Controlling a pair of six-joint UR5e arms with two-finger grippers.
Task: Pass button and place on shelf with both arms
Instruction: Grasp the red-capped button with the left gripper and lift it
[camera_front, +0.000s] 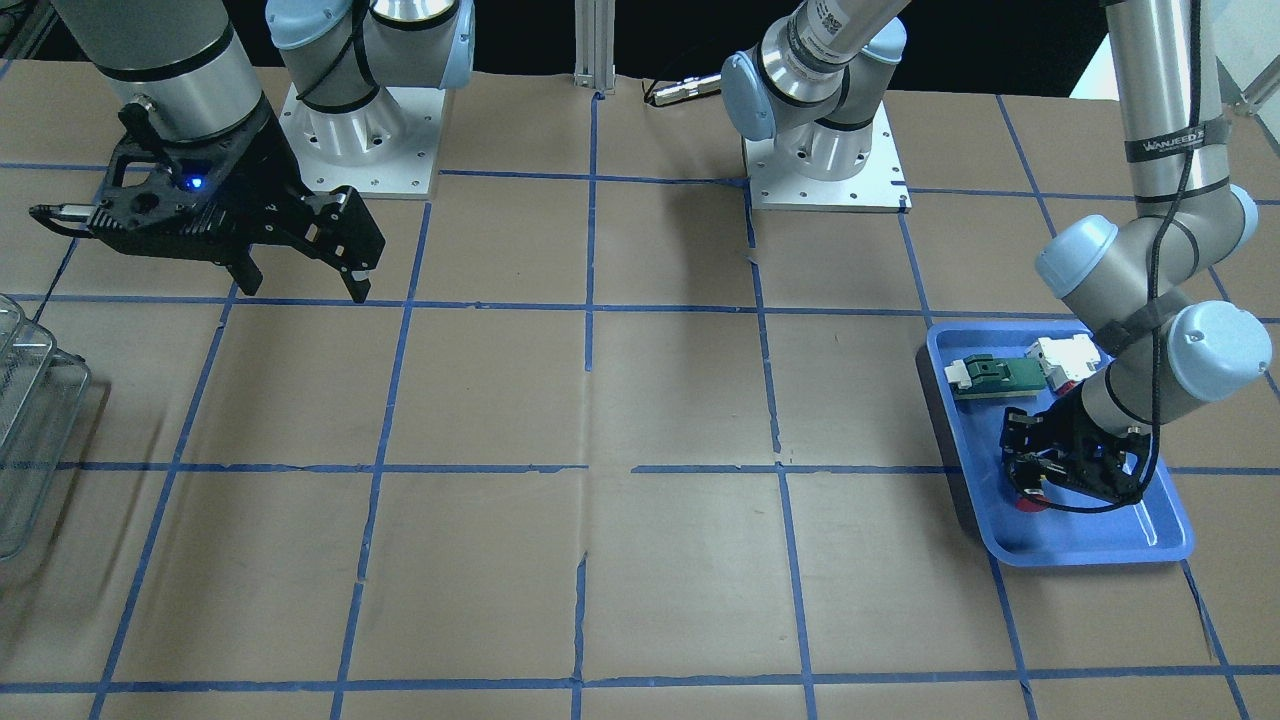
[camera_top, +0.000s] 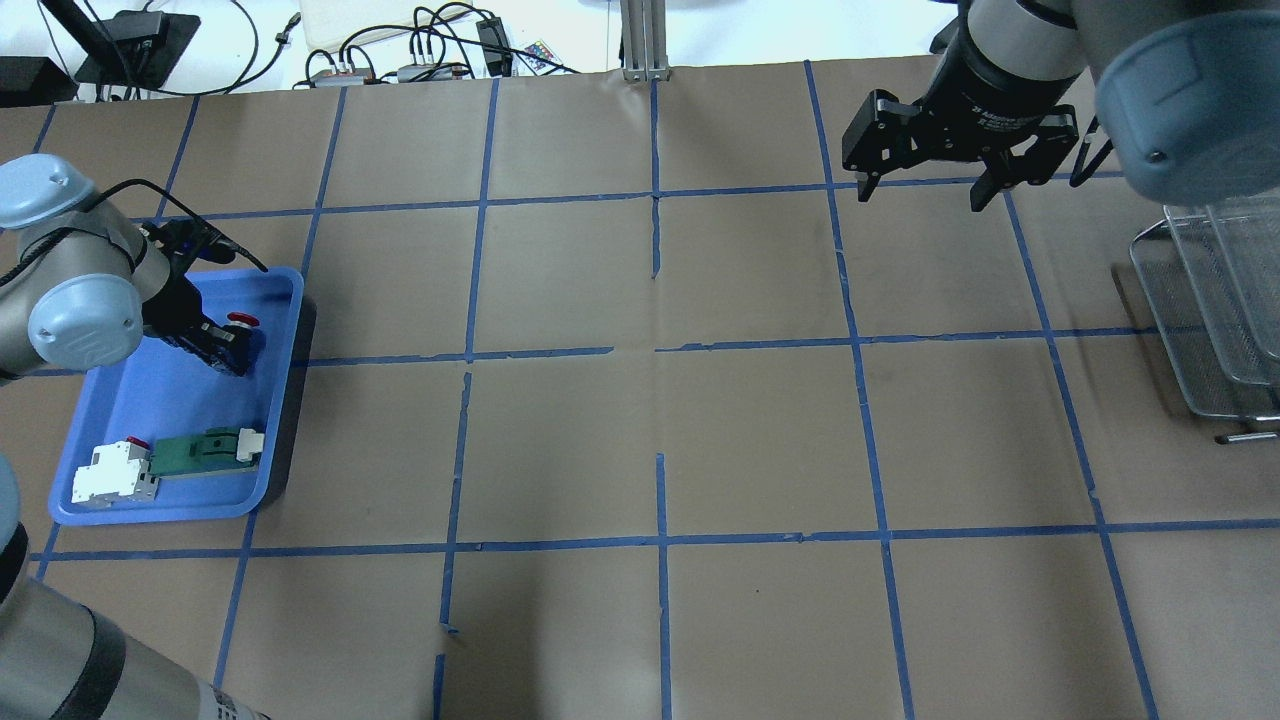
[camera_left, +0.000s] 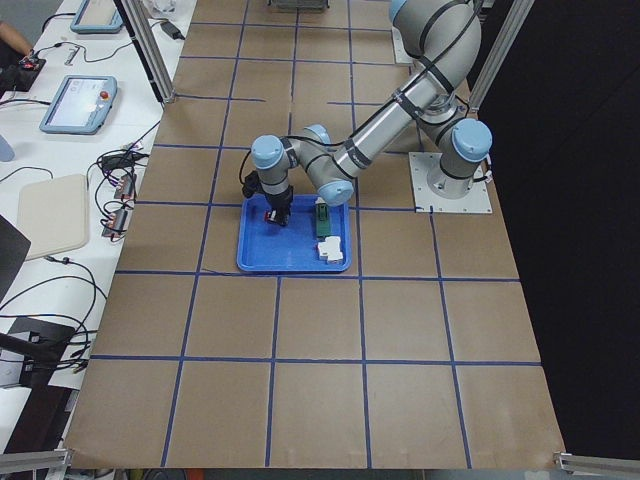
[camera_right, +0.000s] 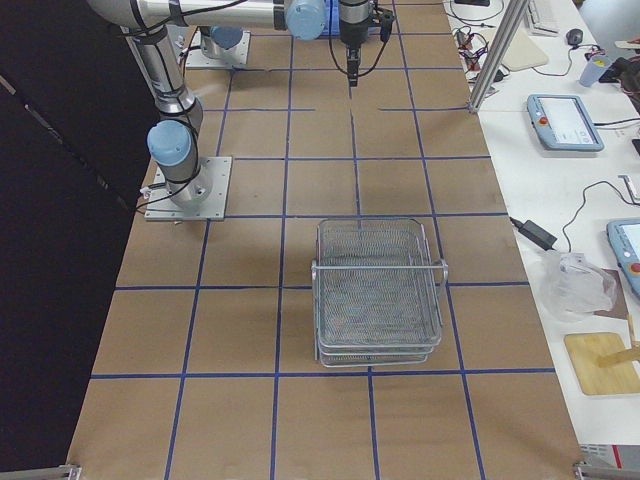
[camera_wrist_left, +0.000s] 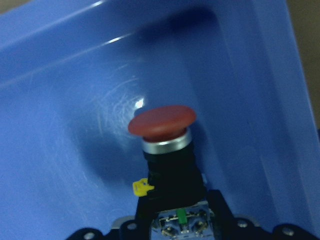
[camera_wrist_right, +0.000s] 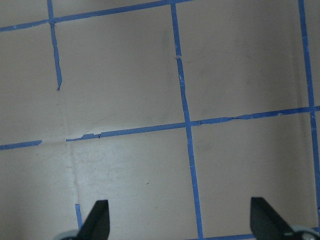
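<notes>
The button (camera_wrist_left: 162, 122), with a red mushroom cap on a black body, fills the left wrist view over the blue tray (camera_wrist_left: 75, 100). My left gripper (camera_front: 1035, 482) reaches down into the tray and is closing on the button's lower body. The red cap shows by the fingers in the front view (camera_front: 1030, 503) and in the overhead view (camera_top: 241, 320). My right gripper (camera_top: 920, 198) is open and empty, hanging above the table near the wire-mesh shelf (camera_top: 1200, 300). The shelf also shows in the right exterior view (camera_right: 380, 290).
The blue tray (camera_top: 150, 400) also holds a green-and-white flat part (camera_top: 205, 448) and a white block with a red bit (camera_top: 110, 475). The paper-covered table has a grid of blue tape. The two arm bases (camera_front: 825, 160) stand at the robot's side.
</notes>
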